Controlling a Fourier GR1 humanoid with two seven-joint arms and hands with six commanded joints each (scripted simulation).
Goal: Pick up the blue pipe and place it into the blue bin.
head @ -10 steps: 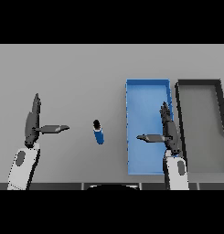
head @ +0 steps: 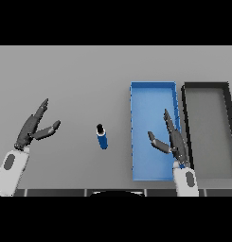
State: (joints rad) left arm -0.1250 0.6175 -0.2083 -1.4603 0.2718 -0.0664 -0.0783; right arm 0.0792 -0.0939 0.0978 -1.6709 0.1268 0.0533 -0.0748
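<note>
The blue pipe [head: 102,136], short with a dark end cap, lies on the grey table near the middle, pointing away from me. The blue bin [head: 154,91] sits to its right, a long rectangular tray with nothing inside. My right hand [head: 174,140] hovers over the bin's near right part, fingers straight and thumb spread, holding nothing. My left hand [head: 34,127] is at the left of the table, well left of the pipe, fingers straight and thumb apart, holding nothing.
A black bin [head: 206,87] of the same size stands right beside the blue bin, at the table's right side. The grey table [head: 65,75] stretches away behind the pipe and hands.
My left hand has tilted, its fingers now pointing up and to the right. My right hand's thumb has moved closer to its fingers. The pipe has not moved.
</note>
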